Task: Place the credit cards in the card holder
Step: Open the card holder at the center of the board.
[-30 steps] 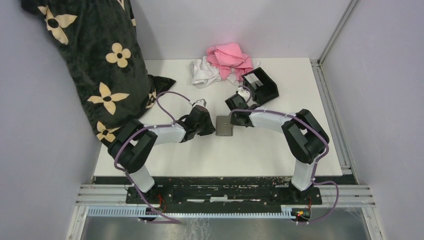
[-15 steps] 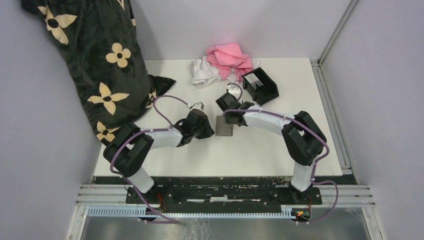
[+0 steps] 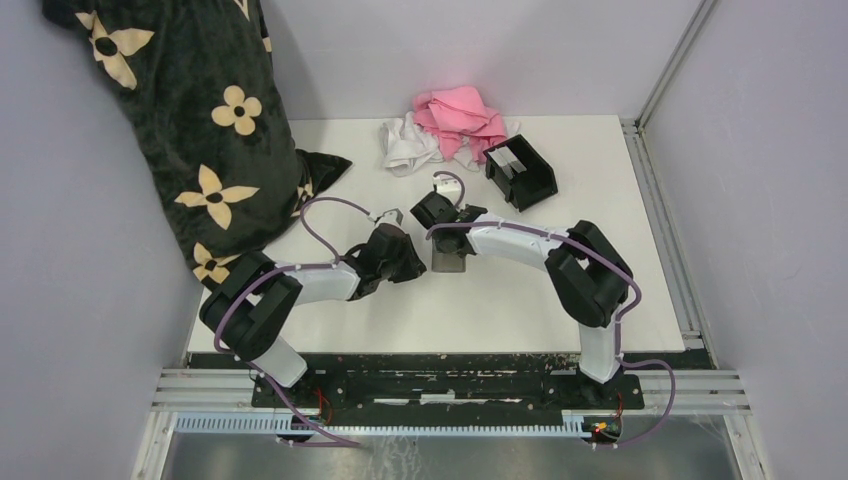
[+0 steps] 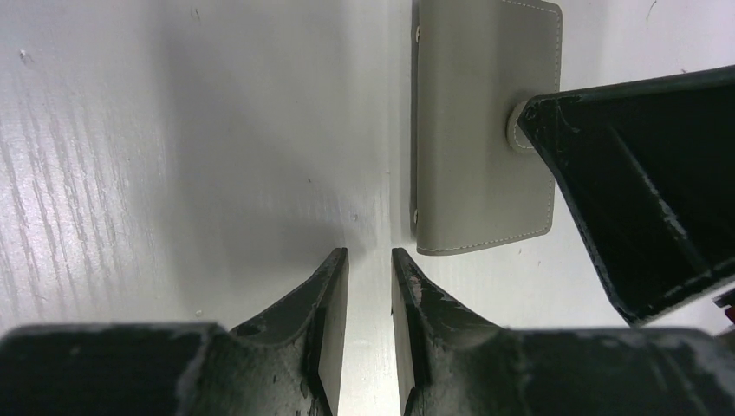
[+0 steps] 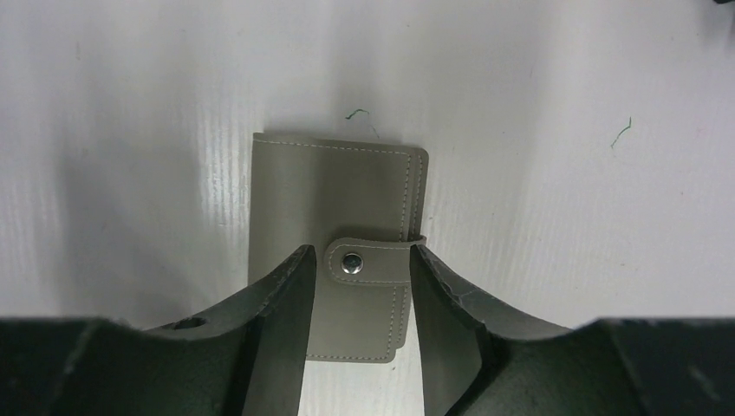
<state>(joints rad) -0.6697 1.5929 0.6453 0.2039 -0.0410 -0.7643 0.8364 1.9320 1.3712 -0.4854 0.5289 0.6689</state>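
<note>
Now we see the right gripper [image 5: 360, 251] hovering unclenched over the closed grey wallet [image 5: 334, 195] at the middle of the white table [image 3: 610, 190], its fingers flanking the snap strap [image 5: 381, 269]. Just left of the wallet, the left gripper [image 4: 368, 256] sits low, jaws narrowly parted, grasping nothing. We find the black box farther back on the right, beside the pink cloth [image 3: 458, 110].

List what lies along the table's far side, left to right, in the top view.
In order: blanket → white cloth → pink cloth → black box.
</note>
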